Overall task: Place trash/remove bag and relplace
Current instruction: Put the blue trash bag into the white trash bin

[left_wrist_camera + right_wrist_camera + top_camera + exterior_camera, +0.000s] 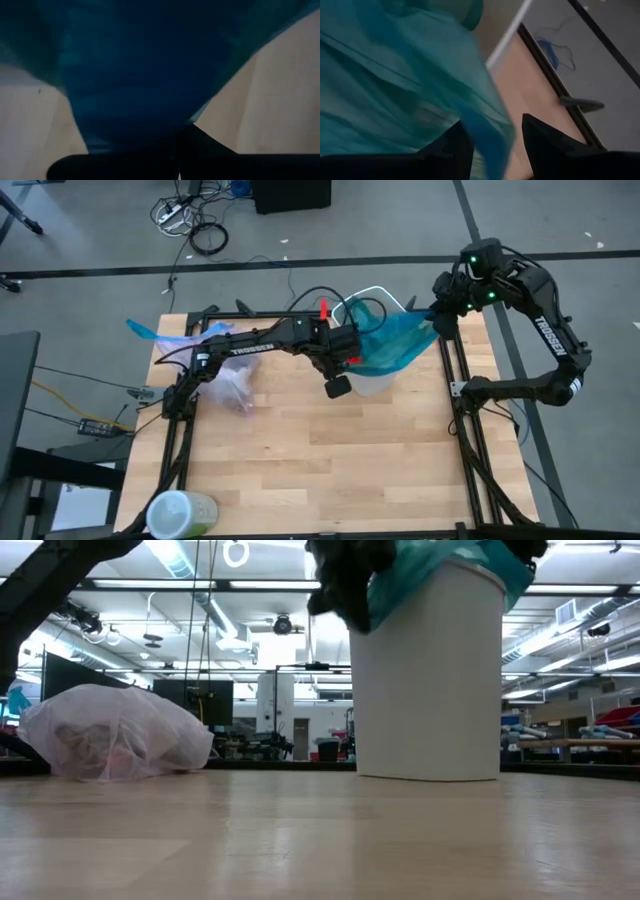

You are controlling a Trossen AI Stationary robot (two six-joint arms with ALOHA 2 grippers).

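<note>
right hand (492,145) closing on teal bag (395,345) | left hand (340,365) pressed together on it | pink bag (232,385) well apart

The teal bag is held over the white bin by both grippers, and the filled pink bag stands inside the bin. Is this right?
Not quite. The filled pink bag lies on the table, beside the white bin, as the high and low views show. Only the left gripper holds the teal bag over it.

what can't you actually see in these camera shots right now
- Inside of the white bin: the teal bag covers it in the high view; its wall blocks the low view.
- Contents of the filled pink bag: blurred in both.
- Left wrist view: teal plastic fills the middle.
</note>
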